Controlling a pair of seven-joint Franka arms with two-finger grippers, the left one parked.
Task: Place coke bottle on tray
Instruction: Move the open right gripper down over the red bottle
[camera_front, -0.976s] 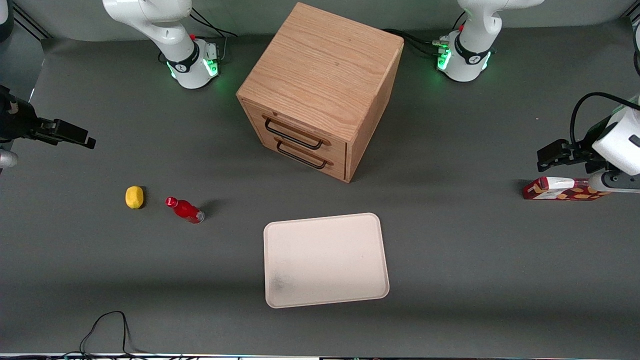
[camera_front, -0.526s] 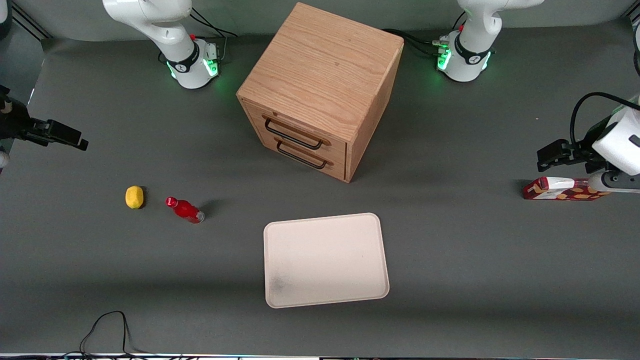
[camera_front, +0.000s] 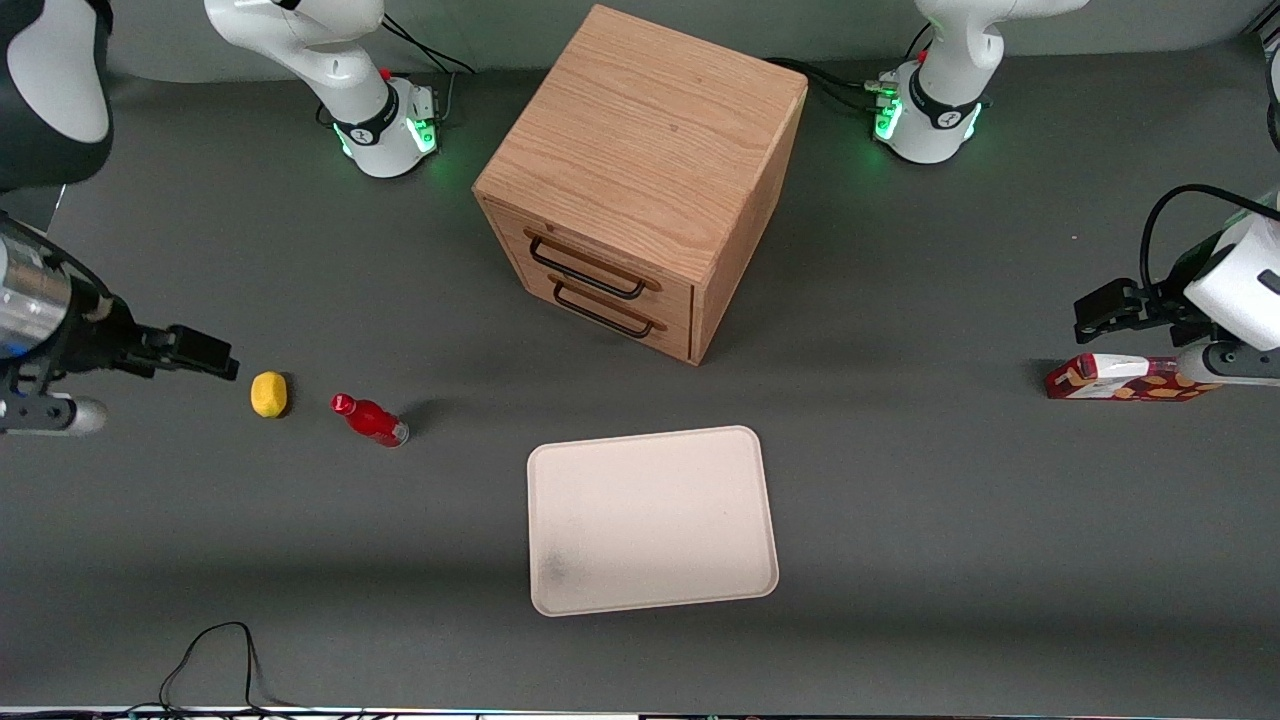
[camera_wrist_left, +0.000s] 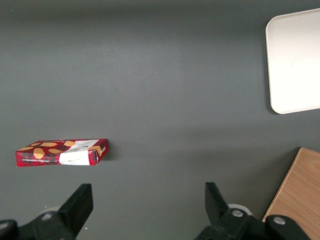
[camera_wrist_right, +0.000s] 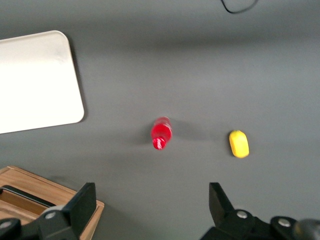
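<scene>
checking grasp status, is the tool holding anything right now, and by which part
Nothing is held. The tool is open in the air beside the lemon; the coke bottle stands untouched on the table.

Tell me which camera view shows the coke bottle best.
The front view: the coke bottle stands on the table beside the lemon, with cap, red body and clear base all visible. The right wrist view sees it from above, blurred, mostly red body. The left wrist view misses it. The open end effector hovers near the lemon.

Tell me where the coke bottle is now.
The coke bottle stands on the table between the lemon and the tray, toward the working arm's end; the open gripper hovers beside the lemon.
</scene>
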